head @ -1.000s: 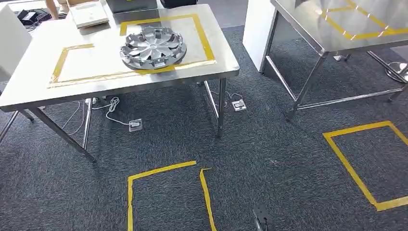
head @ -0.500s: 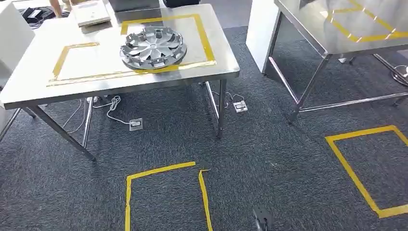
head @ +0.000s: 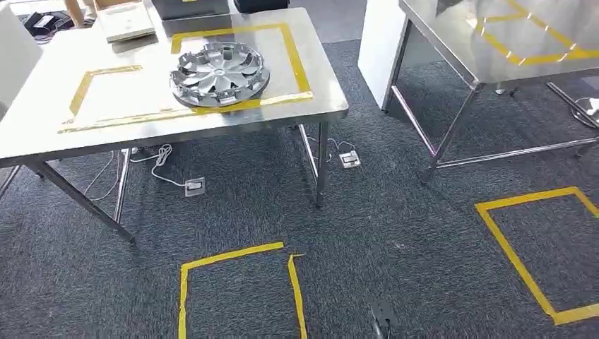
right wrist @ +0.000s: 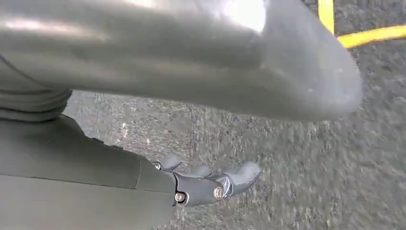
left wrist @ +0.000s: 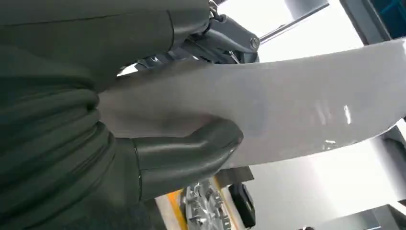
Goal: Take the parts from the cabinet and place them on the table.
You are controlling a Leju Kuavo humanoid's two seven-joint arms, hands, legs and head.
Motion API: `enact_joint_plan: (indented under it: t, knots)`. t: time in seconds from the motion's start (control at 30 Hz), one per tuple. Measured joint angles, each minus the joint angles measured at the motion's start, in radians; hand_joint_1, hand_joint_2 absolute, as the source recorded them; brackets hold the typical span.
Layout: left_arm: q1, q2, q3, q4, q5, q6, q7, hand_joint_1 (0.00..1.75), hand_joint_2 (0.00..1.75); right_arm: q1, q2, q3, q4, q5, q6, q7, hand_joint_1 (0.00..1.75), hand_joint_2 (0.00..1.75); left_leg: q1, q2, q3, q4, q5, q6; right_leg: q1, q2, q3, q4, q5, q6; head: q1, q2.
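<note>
Room: grey carpet (head: 395, 212) is running under two steel tables, with yellow tape squares (head: 240, 289) marked on it near the robot.
Part in hand: the left hand (left wrist: 158, 143) is gripping a long white panel (left wrist: 287, 110), thumb pressing one face and darker fingers hooking over the opposite edge; the panel's long axis is running straight out from the hand.
Left table: the near-left table (head: 42, 134) is carrying a silver wheel cover (head: 220, 73) inside its right taped rectangle, while the left taped rectangle (head: 106, 95) is lying bare.
Key relation: judging from the left wrist view, where the wheel cover is showing just past the thumb, the table is lying ahead of the left hand, so that arm is the nearer one for setting the panel down.
Right hand: the right hand (right wrist: 210, 184) is hanging over the carpet, holding nothing, fingers loosely apart.
Far side: a flat pale box (head: 126, 20) is sitting at the table's far edge; a second steel table (head: 452, 49) is standing far right.
</note>
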Motion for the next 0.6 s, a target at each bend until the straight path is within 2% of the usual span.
enact_joint_plan:
  t: [0.03,0.07,0.1,0.13,0.17,0.2,0.23,0.27,0.3,0.33,0.4,0.43,0.47,0.5,0.57,0.6]
  knots:
    - [0.001,0.000,0.000,0.000,0.000,0.000,0.000,1.75,1.75,0.001,0.000,0.000,0.000,0.000,0.000,0.000,0.00,0.00,-0.001,-0.004,0.000,0.000,-0.002,0.003,-0.001,-0.003,0.004,-0.008,0.000,0.006,0.000,0.000]
    - [0.002,0.000,0.002,-0.002,0.000,0.000,0.000,1.75,1.75,-0.001,0.001,0.000,0.000,0.000,0.000,0.000,0.00,0.00,0.003,-0.007,0.007,-0.011,0.000,0.007,0.004,-0.005,0.012,-0.012,-0.003,0.014,0.000,0.000]
    - [0.005,0.000,0.005,-0.007,0.000,0.000,0.000,1.75,1.75,-0.001,0.001,0.000,0.000,0.000,0.000,0.000,0.00,0.00,0.012,-0.006,0.019,-0.021,0.002,0.010,0.000,-0.005,0.014,-0.008,-0.010,0.018,0.001,0.000]
    - [0.003,-0.001,0.008,-0.010,-0.001,-0.001,-0.002,1.75,1.75,-0.003,0.001,0.000,0.000,0.000,0.000,-0.001,0.00,0.00,0.012,-0.007,0.026,-0.026,-0.001,0.017,0.003,-0.004,0.001,0.022,-0.023,0.023,0.001,0.000]
    - [0.003,-0.002,0.008,-0.010,-0.001,-0.001,-0.001,1.75,1.75,-0.005,0.001,0.000,0.000,0.001,0.000,-0.001,0.00,0.00,0.012,-0.006,0.029,-0.027,-0.004,0.023,0.002,-0.003,-0.038,0.090,-0.052,0.024,0.006,0.000]
    - [0.005,-0.002,0.008,-0.010,-0.001,-0.001,0.000,1.75,1.75,-0.005,0.001,0.000,0.000,0.002,0.000,0.000,0.00,0.00,0.010,-0.006,0.030,-0.026,-0.008,0.028,0.003,-0.003,-0.091,0.178,-0.086,0.026,0.007,0.000]
    - [0.009,-0.003,0.008,-0.010,-0.001,-0.002,0.000,1.75,1.75,-0.004,0.001,0.000,0.000,0.002,0.000,0.000,0.00,0.00,0.008,-0.007,0.031,-0.025,-0.011,0.031,0.003,-0.002,-0.136,0.248,-0.103,0.027,0.008,0.000]
    - [0.013,-0.004,0.008,-0.010,-0.001,-0.002,0.000,1.75,1.75,-0.003,0.001,0.000,0.000,0.002,0.000,0.000,0.00,0.00,0.007,-0.008,0.033,-0.024,-0.014,0.032,0.003,-0.002,-0.165,0.282,-0.101,0.029,0.008,0.000]
    - [0.015,-0.005,0.008,-0.010,-0.002,-0.002,0.000,1.75,1.75,-0.001,0.001,0.000,0.000,0.002,0.000,0.000,0.00,0.00,0.007,-0.011,0.036,-0.023,-0.018,0.032,0.003,-0.002,-0.171,0.271,-0.075,0.028,0.008,0.000]
    - [0.015,-0.005,0.008,-0.010,-0.002,-0.002,0.000,1.75,1.75,0.000,0.001,0.000,0.000,0.002,0.000,0.000,0.00,0.00,0.007,-0.014,0.040,-0.021,-0.022,0.030,0.003,-0.002,-0.156,0.221,-0.032,0.025,0.008,0.000]
    - [0.015,-0.005,0.009,-0.010,-0.002,-0.002,0.000,1.75,1.75,-0.001,0.001,0.000,0.000,0.002,0.000,0.000,0.00,0.00,0.006,-0.018,0.055,-0.018,-0.033,0.025,0.006,0.000,-0.081,0.042,0.076,0.013,0.009,0.000]
    - [0.015,-0.005,0.009,-0.010,-0.001,-0.002,-0.001,1.75,1.75,-0.001,0.000,0.000,0.000,0.003,0.000,0.000,0.00,0.00,0.003,-0.019,0.056,-0.016,-0.039,0.019,0.011,0.002,-0.061,0.001,0.071,0.005,0.007,0.000]
    - [0.015,-0.005,0.010,-0.010,-0.002,-0.002,0.000,1.75,1.75,-0.004,0.000,0.000,0.000,0.005,-0.001,0.000,0.00,0.00,0.000,-0.022,0.054,-0.012,-0.042,0.012,0.009,0.001,-0.052,-0.014,0.066,0.004,0.006,0.000]
    - [0.017,-0.005,0.012,-0.010,-0.002,-0.002,0.000,1.75,1.75,-0.004,0.000,0.000,0.000,0.006,-0.001,0.000,0.00,0.00,0.003,-0.022,0.054,-0.016,-0.041,0.008,0.012,0.001,-0.053,-0.013,0.065,0.003,0.006,0.000]
    - [0.017,-0.005,0.016,-0.011,-0.002,-0.003,0.000,1.75,1.75,-0.003,0.000,0.000,0.000,0.010,-0.001,0.000,0.00,0.00,0.004,-0.022,0.059,-0.022,-0.043,-0.005,0.014,0.001,-0.050,-0.018,0.064,-0.010,0.007,0.000]
    - [0.019,-0.001,0.019,-0.016,-0.002,-0.003,0.000,1.75,1.75,-0.004,0.001,0.000,0.000,0.010,-0.001,0.000,0.00,0.00,0.006,-0.020,0.055,-0.018,-0.049,-0.010,0.003,-0.001,-0.039,-0.030,0.068,-0.016,0.008,0.000]
